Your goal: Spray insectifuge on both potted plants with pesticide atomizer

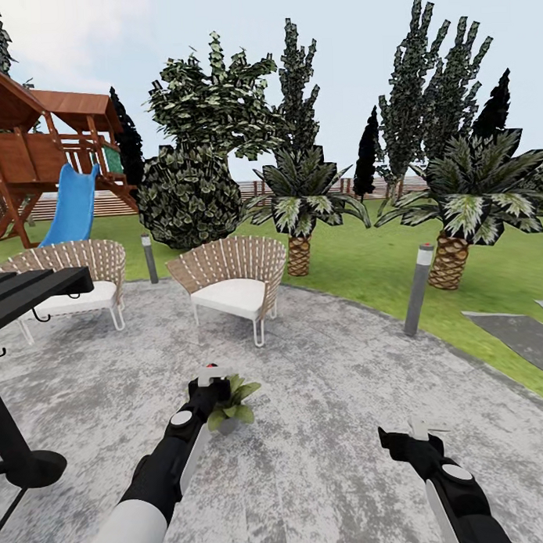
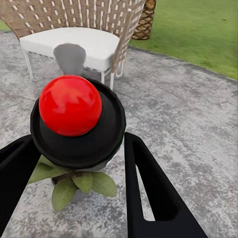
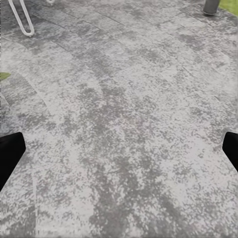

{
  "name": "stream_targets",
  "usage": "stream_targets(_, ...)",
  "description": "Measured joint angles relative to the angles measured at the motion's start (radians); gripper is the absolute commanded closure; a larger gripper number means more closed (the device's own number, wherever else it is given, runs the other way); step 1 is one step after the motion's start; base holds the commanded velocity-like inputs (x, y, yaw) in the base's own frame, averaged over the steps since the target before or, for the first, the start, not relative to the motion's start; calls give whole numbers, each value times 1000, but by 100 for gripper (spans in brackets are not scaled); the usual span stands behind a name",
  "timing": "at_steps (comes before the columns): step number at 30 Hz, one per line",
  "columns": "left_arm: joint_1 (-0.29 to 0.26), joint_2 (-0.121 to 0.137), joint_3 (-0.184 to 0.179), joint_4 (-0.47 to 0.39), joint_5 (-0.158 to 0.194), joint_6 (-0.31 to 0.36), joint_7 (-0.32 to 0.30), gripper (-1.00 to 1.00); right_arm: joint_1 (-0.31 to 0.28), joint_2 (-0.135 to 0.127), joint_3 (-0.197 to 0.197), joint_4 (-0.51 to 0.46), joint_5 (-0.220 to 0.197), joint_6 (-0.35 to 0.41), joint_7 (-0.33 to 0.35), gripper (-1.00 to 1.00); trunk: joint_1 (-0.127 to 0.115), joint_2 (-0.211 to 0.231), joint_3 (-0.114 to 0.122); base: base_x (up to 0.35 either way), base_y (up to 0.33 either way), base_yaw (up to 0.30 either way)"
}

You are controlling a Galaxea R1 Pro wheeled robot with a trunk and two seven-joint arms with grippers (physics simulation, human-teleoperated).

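My left gripper (image 1: 213, 381) is shut on the pesticide atomizer (image 1: 215, 374), whose red spot shows above the fingers. In the left wrist view the atomizer (image 2: 74, 119) is a red ball on a dark round body, held between the two black fingers (image 2: 148, 188) of the left gripper (image 2: 77, 144). Just beyond and below it stands a potted plant (image 1: 235, 406) with broad light-green leaves (image 2: 74, 184) on the round grey patio (image 1: 324, 426). My right gripper (image 1: 420, 431) hangs open over bare paving, and its wrist view (image 3: 119, 148) shows nothing between the fingers.
Two wicker chairs (image 1: 237, 284) (image 1: 84, 278) stand behind the plant. A black stand with a round foot (image 1: 28, 464) is at the left. Grey bollard lamps (image 1: 418, 290) (image 1: 150, 258) edge the patio. Palms (image 1: 450, 218), a shrub (image 1: 189, 198) and a play set (image 1: 49, 170) stand on the lawn.
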Motion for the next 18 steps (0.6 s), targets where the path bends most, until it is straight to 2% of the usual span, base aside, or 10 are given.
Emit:
stream_targets(12,0,4,1,-1,-3,2,0,100,0,0,0,1,2,-1,-1,-100,0,0,0,0,0,0)
stream_targets(14,0,5,2,0,-5,3,0,100,1,-2,-1,7,18,-3,1,-100,0,0,0,0,0,0)
stream_targets(16,0,7,2,1,-6,3,-6,100,1,-25,0,17,49,-4,4,-100,0,0,0,0,0,0)
stream_targets(18,0,7,-5,2,-9,3,-27,100,1,-71,4,24,74,-5,7,-100,0,0,0,0,0,0)
